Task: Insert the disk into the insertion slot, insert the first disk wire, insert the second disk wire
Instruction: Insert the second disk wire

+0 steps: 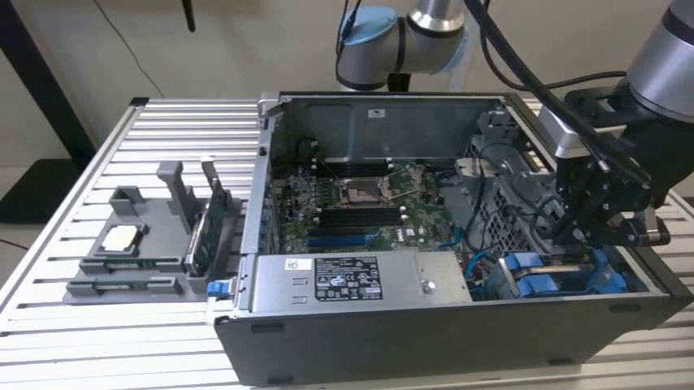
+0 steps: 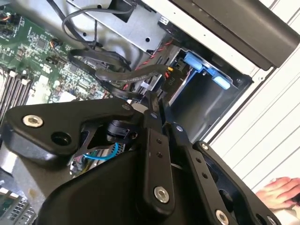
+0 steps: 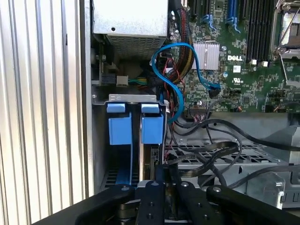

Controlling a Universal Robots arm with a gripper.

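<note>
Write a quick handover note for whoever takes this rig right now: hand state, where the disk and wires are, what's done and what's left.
Hand: shut, fingertips together at a black cable beside the drive bay.
Disk: looks seated on edge in the bay, between the blue rails.
Blue data cable: loops from the motherboard toward the bay; its far end is hidden.
Done: disk insertion, apparently.
Left: wire connections can't be confirmed.
</note>
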